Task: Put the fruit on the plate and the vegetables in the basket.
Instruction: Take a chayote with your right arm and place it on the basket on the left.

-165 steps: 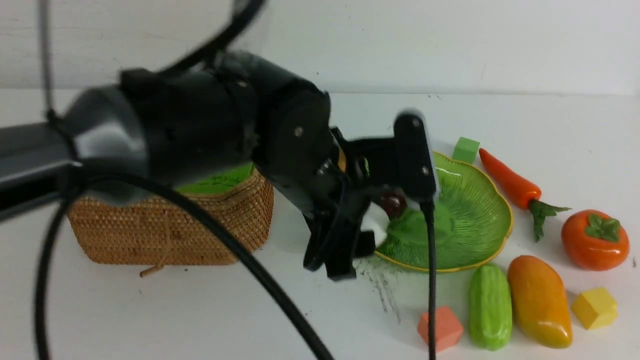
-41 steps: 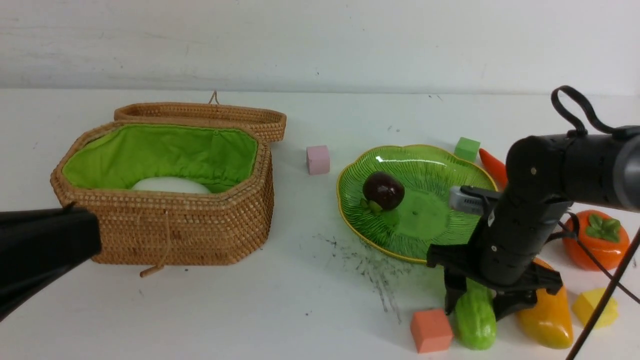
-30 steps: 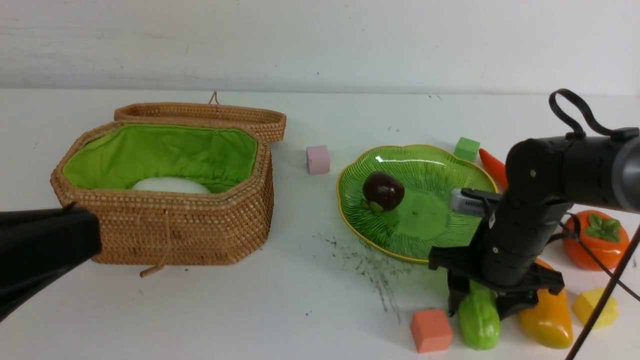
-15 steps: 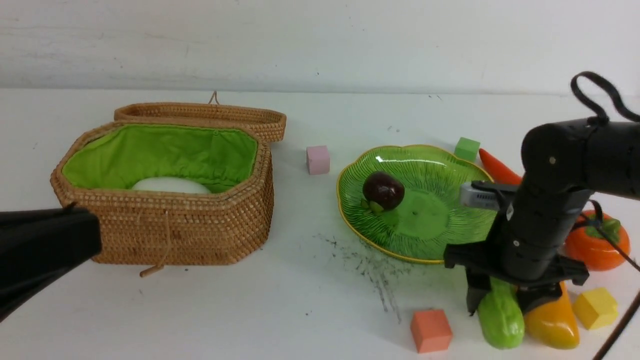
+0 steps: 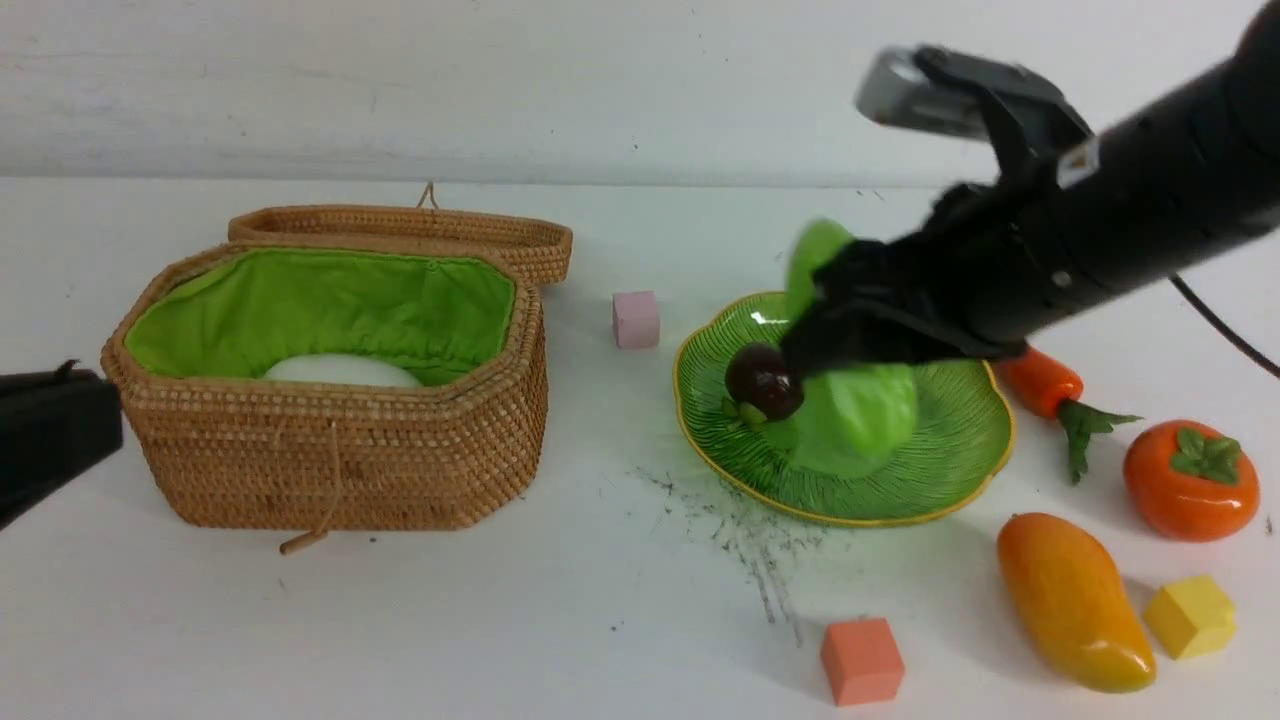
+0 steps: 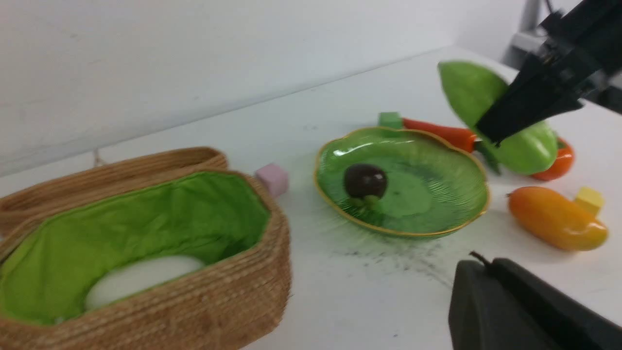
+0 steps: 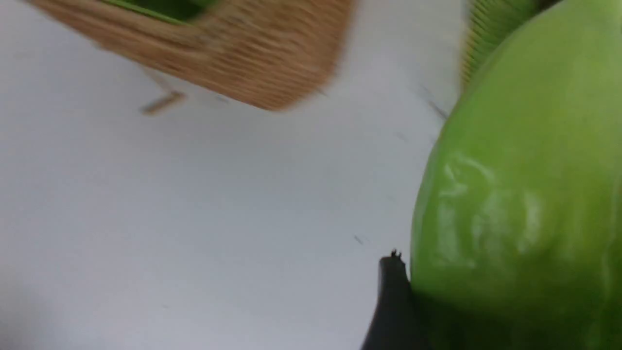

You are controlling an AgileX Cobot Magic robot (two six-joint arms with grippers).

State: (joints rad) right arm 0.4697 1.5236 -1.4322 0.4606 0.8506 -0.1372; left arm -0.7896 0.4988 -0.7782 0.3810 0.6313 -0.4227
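Front view: my right pincer is clamped on the green cucumber, aloft near the plate. Vegetable transfer, I judge; next I must carry it over the open basket, beside the radish, then release. My left pincer is together.

White scuffed table carries: tan wicker basket, green ribbed glass plate, orange carrot, round orange persimmon, oblong yellow-orange mango, pink cube, salmon cube, yellow cube.
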